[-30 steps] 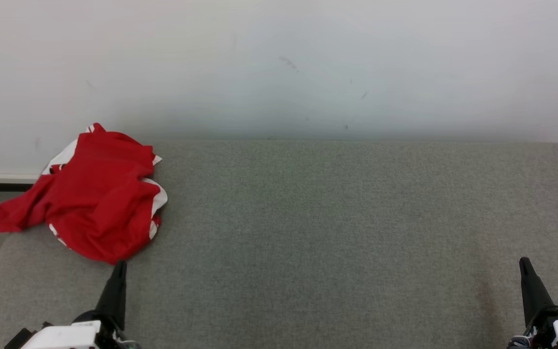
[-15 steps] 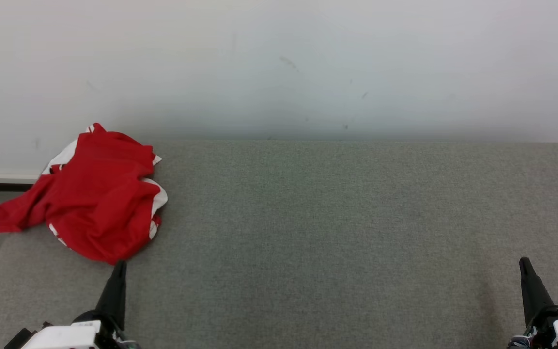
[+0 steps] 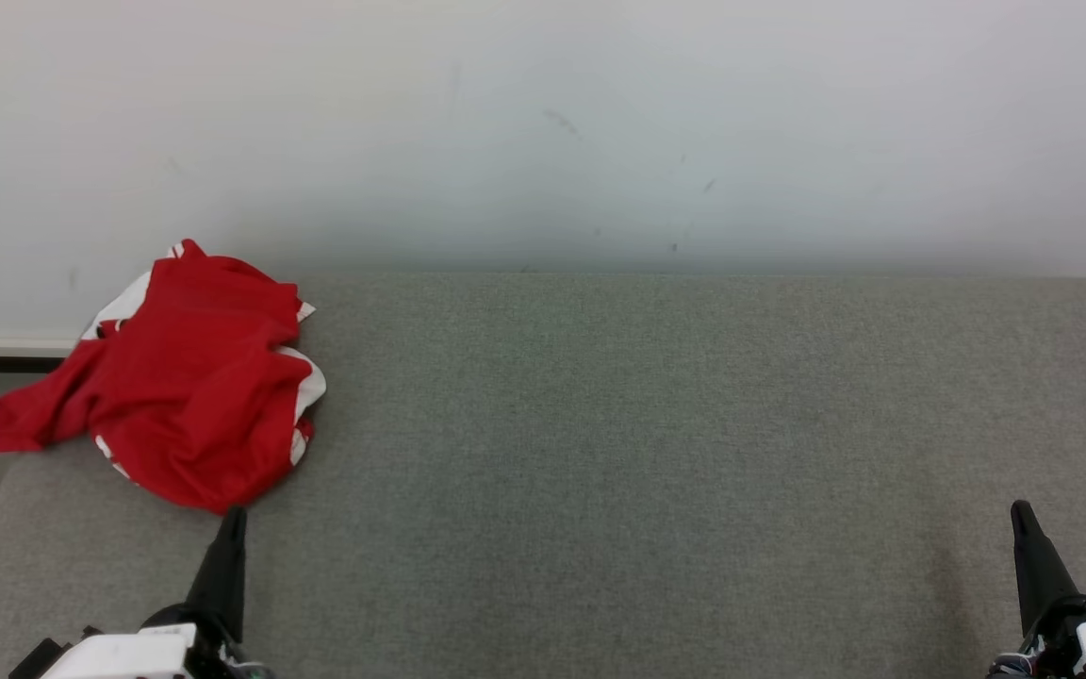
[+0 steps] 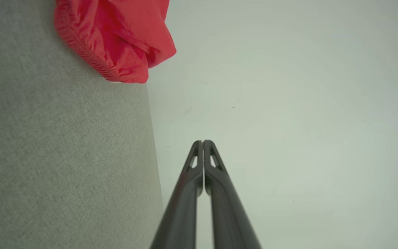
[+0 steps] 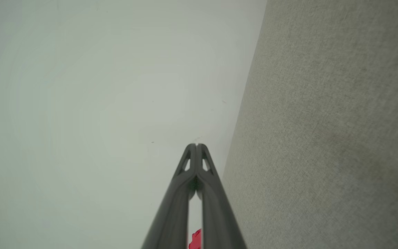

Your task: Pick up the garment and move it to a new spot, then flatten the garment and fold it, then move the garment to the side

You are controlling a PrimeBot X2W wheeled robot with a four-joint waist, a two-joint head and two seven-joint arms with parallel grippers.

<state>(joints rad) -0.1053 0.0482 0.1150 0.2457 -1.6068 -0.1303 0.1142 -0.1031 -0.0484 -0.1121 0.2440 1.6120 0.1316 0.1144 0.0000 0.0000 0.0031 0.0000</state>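
Head view: red garment (image 3: 175,377) lay crumpled at the far left of the counter (image 3: 647,424), both claws shut and empty

The garment sat in a loose heap against the pale wall (image 3: 543,123), at the back left corner of the grey, cloth-covered counter. White patches showed along its edges, and one red flap reached out past the counter's left edge. It was neither flattened nor folded.

The left claw (image 3: 234,515) rose from the lower left with its two dark fingers pressed together into a single point. That tip stood just short of the garment's near hem. In the left wrist view the closed fingers aimed at the wall, and the garment lay apart from them, up and to the left on the grey cloth.

The right claw (image 3: 1020,509) stood at the lower right, well away from the garment, with bare counter between them. Its fingers met at the tips too, and nothing was held between them. In the right wrist view a small sliver of red showed low down between the finger shafts.
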